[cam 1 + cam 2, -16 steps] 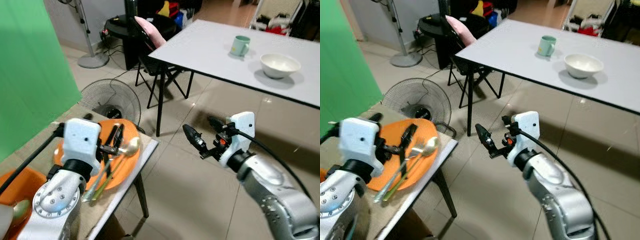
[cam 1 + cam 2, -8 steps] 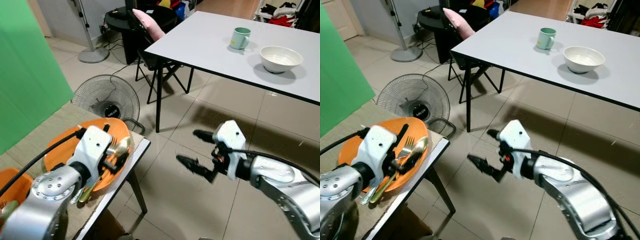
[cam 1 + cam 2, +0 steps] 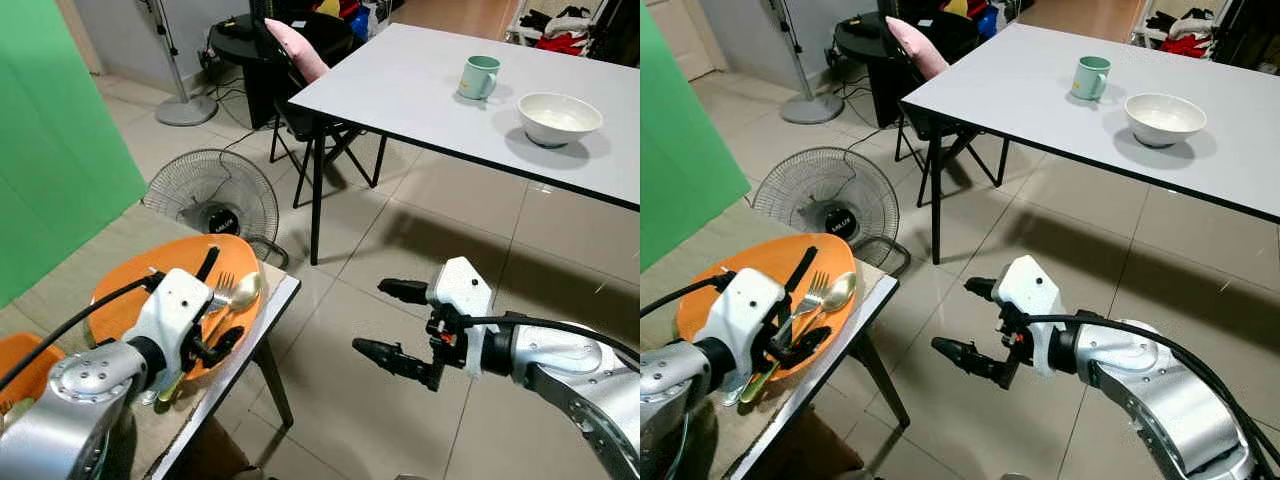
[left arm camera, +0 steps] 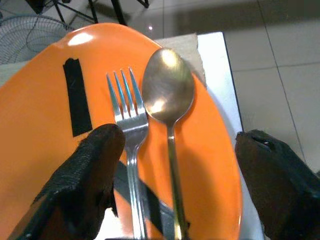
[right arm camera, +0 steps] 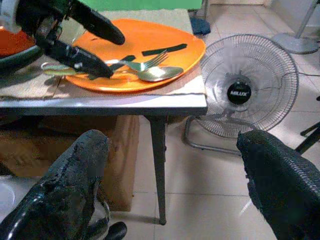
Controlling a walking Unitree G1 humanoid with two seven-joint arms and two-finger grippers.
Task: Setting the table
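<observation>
Near left: left gripper (image 4: 175, 185) sits low over the orange plate (image 3: 125, 295), fingers spread wide apart, straddling the fork (image 4: 127, 130) and spoon (image 4: 169, 100), nothing clamped. Fork and spoon lie side by side on the plate, handles toward the robot, heads pointing away; a green-handled utensil (image 3: 752, 385) pokes off the plate's near edge. Black tape strips (image 4: 76, 97) are stuck on the plate. The plate rests on a small side table (image 3: 268, 320) at near left, close to its right edge.

Handling guess: fork and spoon are thin, stiff metal, light, and slippery on a smooth plate. Flat handles give little to bite, so pinch across the handle mid-length, or scoop both together. Plate looks like light plastic and may slide when pushed.

Mid right: right gripper (image 3: 395, 322) hangs over the tiled floor, fingers wide apart, holding nothing.

Mid left: floor fan (image 3: 212, 200) on the floor just beyond the side table.

Far: white dining table (image 3: 420, 95) carries a green mug (image 3: 479, 77) and a white bowl (image 3: 559, 117), well apart from the cutlery. Dark chair with pink cushion (image 3: 295, 45) at its left end.
</observation>
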